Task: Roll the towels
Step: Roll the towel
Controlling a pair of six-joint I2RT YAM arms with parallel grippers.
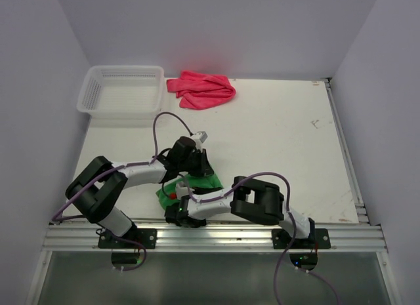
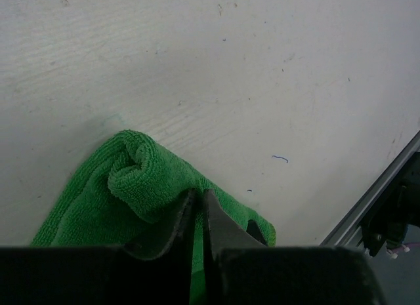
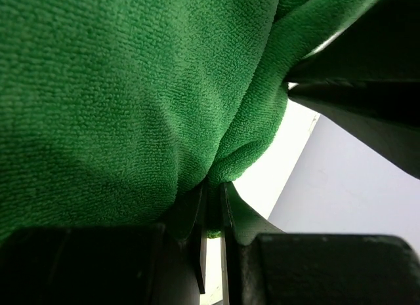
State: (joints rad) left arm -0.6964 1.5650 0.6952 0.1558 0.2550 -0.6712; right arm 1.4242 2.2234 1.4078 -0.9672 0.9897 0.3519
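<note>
A green towel (image 1: 197,185) lies near the table's front edge, partly rolled, between both arms. My left gripper (image 1: 199,166) is shut on the green towel (image 2: 131,187), its jaws pinching the fabric beside a rolled fold. My right gripper (image 1: 178,201) is shut on the towel's near edge, and the green cloth (image 3: 131,101) fills its wrist view. A pink towel (image 1: 201,89) lies crumpled at the back of the table, away from both grippers.
A white plastic basket (image 1: 123,90) stands at the back left. The table (image 1: 282,141) is white, with a metal rail (image 1: 216,237) along its front edge and grey walls on three sides.
</note>
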